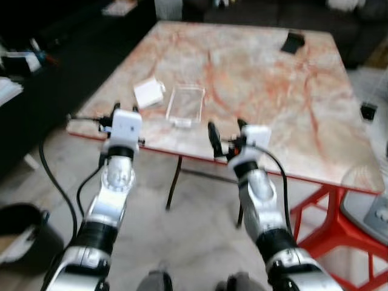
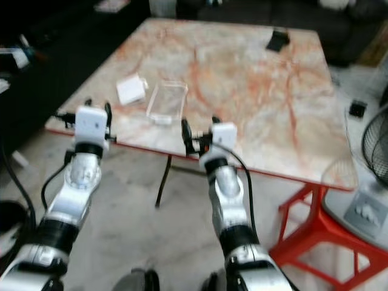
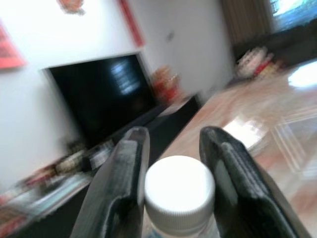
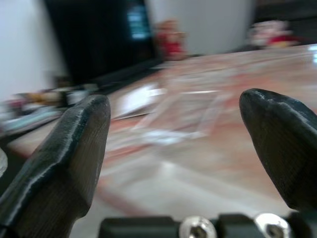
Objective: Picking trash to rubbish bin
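Trash is partly in hand, by my reading: the left wrist view shows a bottle (image 3: 179, 193) with a white cap sitting between the two black fingers (image 3: 121, 183) of the left gripper (image 3: 173, 163), which look pinched onto its neck. More likely trash lies on the desk (image 1: 273, 91): a clear plastic box (image 1: 185, 104) and, just beside it, a white packet (image 1: 148, 92), both near the front edge. A dark bin (image 1: 24, 236) stands on the floor to the robot's left, well apart from the desk.

So the task seems early. One item is gripped but not yet carried to the bin, and the two on the desk are untouched.

The right gripper (image 1: 225, 134) is held at the desk's front edge with its fingers spread wide and nothing between them; its wrist view looks across the desk top at the clear box.

From the head views the bottle cannot be made out at the left gripper; the wrist view alone reveals it. The head views, in turn, give the bin and the layout.
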Tool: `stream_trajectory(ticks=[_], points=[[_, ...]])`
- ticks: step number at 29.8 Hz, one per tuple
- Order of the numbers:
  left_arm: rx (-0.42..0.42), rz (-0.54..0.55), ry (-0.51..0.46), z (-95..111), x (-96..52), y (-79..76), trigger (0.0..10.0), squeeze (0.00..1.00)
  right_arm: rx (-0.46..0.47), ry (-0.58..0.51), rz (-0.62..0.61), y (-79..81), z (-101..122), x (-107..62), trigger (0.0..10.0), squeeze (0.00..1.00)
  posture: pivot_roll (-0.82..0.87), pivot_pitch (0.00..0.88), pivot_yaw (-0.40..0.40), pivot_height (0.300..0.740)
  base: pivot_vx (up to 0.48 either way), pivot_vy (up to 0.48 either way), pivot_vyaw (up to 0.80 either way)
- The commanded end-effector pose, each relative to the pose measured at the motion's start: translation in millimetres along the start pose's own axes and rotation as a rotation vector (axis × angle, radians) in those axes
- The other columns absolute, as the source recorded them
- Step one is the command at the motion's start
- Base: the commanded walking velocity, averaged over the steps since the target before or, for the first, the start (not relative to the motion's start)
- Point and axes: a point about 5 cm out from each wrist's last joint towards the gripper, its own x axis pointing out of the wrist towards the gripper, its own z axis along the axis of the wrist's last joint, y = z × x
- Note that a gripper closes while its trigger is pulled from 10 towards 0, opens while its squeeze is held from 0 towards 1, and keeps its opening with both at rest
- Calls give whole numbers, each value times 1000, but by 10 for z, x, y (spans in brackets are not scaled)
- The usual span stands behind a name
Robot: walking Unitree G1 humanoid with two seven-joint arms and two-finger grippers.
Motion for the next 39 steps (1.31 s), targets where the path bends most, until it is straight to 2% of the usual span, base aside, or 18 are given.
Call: stream_trajectory(ticks=[1,8,11,13,15,17,19,21,22,23,24,27,29,30,31,33,37,39], points=[[4,2,-7,14,-1,-9,10000,0,10,12,3,20,-31,-22,10000,0,116,144,32,728,-296,0,0],[-11,1,54,-109,-70,-2,10000,0,5,60,8,8,-128,-76,10000,0,111,144,29,728,-209,0,0],[-24,11,173,-332,-163,21,10000,0,12,120,-14,-36,-250,-150,10000,0,108,143,30,728,0,0,0],[-18,-37,320,-659,-376,27,10000,0,13,227,-45,-113,-458,-303,10000,0,104,140,29,728,0,0,0],[-18,-50,364,-759,-459,35,10000,0,12,270,-55,-140,-536,-369,10000,0,103,138,29,728,0,0,0],[-41,-54,531,-1057,-723,93,10000,0,17,412,-99,-237,-780,-620,10000,0,103,135,27,728,0,0,0],[-26,-52,574,-1145,-819,128,10000,0,22,470,-125,-283,-869,-729,10000,0,100,127,22,728,0,0,0],[-11,-95,703,-1344,-1069,145,10000,0,49,594,-182,-371,-1045,-982,10000,0,103,123,21,728,0,0,0],[-11,-95,703,-1344,-1069,145,10000,0,49,594,-182,-371,-1045,-982,10000,0,103,123,21,728,0,0,0],[-1,-132,801,-1476,-1277,150,10000,0,53,685,-214,-412,-1160,-1170,10000,0,97,122,22,728,0,0,0],[-1,-139,838,-1522,-1356,155,10000,0,57,716,-223,-420,-1200,-1240,10000,0,96,121,22,728,0,0,0],[-6,-141,874,-1568,-1432,164,10000,0,63,746,-230,-426,-1237,-1305,10000,0,96,121,22,728,0,0,0],[43,-177,1008,-1698,-1775,181,10000,0,75,879,-290,-453,-1386,-1638,10000,0,94,109,22,728,0,0,0],[84,-201,1110,-1775,-2047,211,10000,0,89,982,-339,-458,-1482,-1902,10000,0,95,104,21,728,0,0,0],[93,-194,1181,-1813,-2227,241,10000,0,95,1047,-369,-451,-1536,-2079,10000,0,94,98,22,728,0,0,0],[103,-182,1268,-1847,-2453,287,10000,0,105,1119,-400,-429,-1589,-2278,10000,0,96,94,24,728,0,0,0],[114,-136,1374,-1866,-2801,398,10000,0,114,1183,-421,-374,-1640,-2513,10000,0,101,89,29,728,0,0,0],[116,-124,1390,-1865,-2864,425,10000,0,114,1186,-422,-359,-1646,-2540,10000,0,100,84,31,728,0,0,0]])
